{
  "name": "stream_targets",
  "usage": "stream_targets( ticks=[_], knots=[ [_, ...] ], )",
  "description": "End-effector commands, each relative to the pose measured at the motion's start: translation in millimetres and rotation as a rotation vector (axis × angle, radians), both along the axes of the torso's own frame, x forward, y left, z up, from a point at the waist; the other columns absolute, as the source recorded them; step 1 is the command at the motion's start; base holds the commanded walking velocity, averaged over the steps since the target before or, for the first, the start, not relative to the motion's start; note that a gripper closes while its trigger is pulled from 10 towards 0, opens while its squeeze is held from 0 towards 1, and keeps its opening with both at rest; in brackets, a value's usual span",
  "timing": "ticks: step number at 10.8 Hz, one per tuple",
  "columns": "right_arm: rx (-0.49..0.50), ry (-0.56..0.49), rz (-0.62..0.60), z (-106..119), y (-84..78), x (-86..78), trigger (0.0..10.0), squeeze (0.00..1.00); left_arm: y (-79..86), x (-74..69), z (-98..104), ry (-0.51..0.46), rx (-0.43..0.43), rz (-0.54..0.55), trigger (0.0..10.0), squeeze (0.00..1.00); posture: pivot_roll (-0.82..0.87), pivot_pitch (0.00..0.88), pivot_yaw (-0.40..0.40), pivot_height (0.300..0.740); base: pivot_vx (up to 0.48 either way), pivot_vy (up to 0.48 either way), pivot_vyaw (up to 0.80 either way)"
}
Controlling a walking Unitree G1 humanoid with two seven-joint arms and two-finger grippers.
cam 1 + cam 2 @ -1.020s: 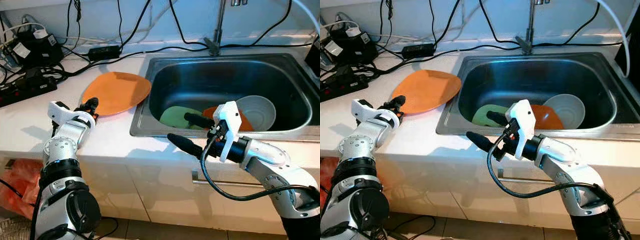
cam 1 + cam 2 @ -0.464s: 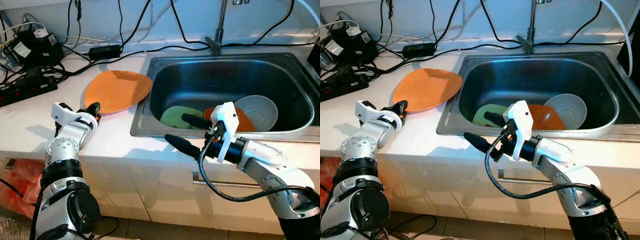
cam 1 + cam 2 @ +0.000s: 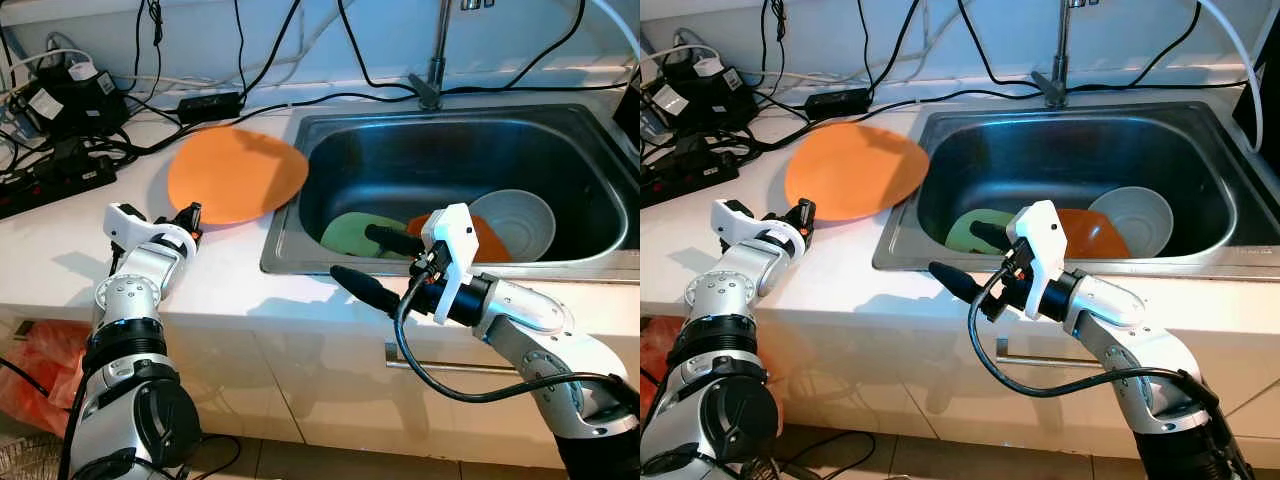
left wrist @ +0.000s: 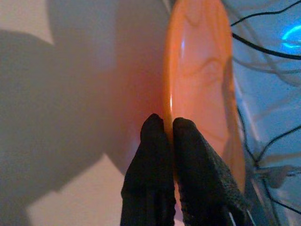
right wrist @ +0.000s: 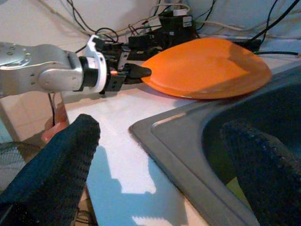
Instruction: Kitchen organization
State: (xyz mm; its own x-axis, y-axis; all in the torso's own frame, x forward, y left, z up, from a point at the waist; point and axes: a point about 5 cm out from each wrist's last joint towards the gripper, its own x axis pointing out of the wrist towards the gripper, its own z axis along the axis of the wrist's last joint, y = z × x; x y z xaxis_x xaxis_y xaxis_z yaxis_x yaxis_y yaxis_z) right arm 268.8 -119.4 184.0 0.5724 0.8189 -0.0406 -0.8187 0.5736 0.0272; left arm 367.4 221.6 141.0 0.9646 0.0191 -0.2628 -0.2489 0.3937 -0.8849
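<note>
An orange plate [image 3: 237,173] is on the white counter [image 3: 60,260] just left of the sink, tilted with its far side raised off the surface. My left gripper [image 3: 190,215] is shut on its near rim; the left wrist view shows both fingers [image 4: 188,155] pinching the plate's edge [image 4: 197,70]. My right gripper [image 3: 372,263] hangs open over the sink's front rim [image 3: 300,262], holding nothing. From the right wrist, the plate [image 5: 207,68] and the left gripper [image 5: 134,71] are in sight. In the steel sink lie a green plate [image 3: 355,232], an orange dish [image 3: 488,238] and a pale bowl [image 3: 515,222].
Power strips [image 3: 55,175], adapters and several black cables [image 3: 210,100] crowd the back left of the counter. The tap [image 3: 432,80] rises behind the sink. A red bag [image 3: 30,370] hangs against the cabinet front at the left. A cabinet handle [image 3: 400,362] runs below the counter.
The orange plate has tipped up, its far side now off the counter, with my left gripper still on its rim. The right arm has hardly moved.
</note>
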Motion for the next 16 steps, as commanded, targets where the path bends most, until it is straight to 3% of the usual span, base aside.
stream_targets(
  ticks=[1,3,4,6,7,8,9,12,16],
  knots=[
    [0.002,0.000,0.002,-3,1.9,0.1,10.0,1.00,-1.8,-2.6,-10,0.043,0.013,-0.022,0.0,0.00,0.06,0.036,0.166,0.740,0.000,0.000,0.00],
    [0.005,-0.002,-0.003,-3,2.9,1.3,10.0,0.98,-9.8,-3.2,-8,-0.049,0.050,-0.097,0.0,0.00,0.06,0.036,0.168,0.740,0.000,0.000,0.00],
    [0.007,-0.002,-0.009,-3,2.4,2.6,10.0,0.96,-19.3,-5.0,-5,-0.141,0.053,-0.167,0.0,0.00,0.06,0.035,0.167,0.740,0.000,0.000,0.00],
    [0.057,0.004,-0.050,0,1.0,8.8,10.0,0.65,-31.2,-8.2,6,-0.274,0.024,-0.230,0.0,0.00,0.06,0.034,0.165,0.740,0.000,0.000,0.00],
    [0.138,0.026,-0.101,4,-0.8,16.3,10.0,0.00,-38.1,-10.1,12,-0.352,-0.001,-0.266,0.0,0.00,0.06,0.033,0.162,0.740,0.000,0.000,0.00],
    [0.175,0.041,-0.131,5,-1.4,20.0,10.0,0.00,-39.3,-10.2,13,-0.379,-0.012,-0.274,0.0,0.00,0.06,0.032,0.160,0.740,0.000,0.000,0.00],
    [0.298,0.094,-0.208,9,-4.2,29.9,10.0,0.00,-43.1,-13.6,23,-0.434,-0.029,-0.291,0.0,0.00,0.06,0.031,0.159,0.740,0.000,0.000,0.00],
    [0.506,0.172,-0.403,15,-16.5,51.4,10.0,0.00,-50.0,-18.7,36,-0.527,-0.052,-0.333,0.0,0.00,0.07,0.031,0.158,0.740,0.000,0.000,0.00],
    [0.604,0.224,-0.486,19,-17.9,64.2,10.0,0.00,-64.6,-25.9,42,-0.557,-0.084,-0.402,0.0,0.00,0.07,0.033,0.157,0.740,0.000,0.000,0.00]
  ],
)
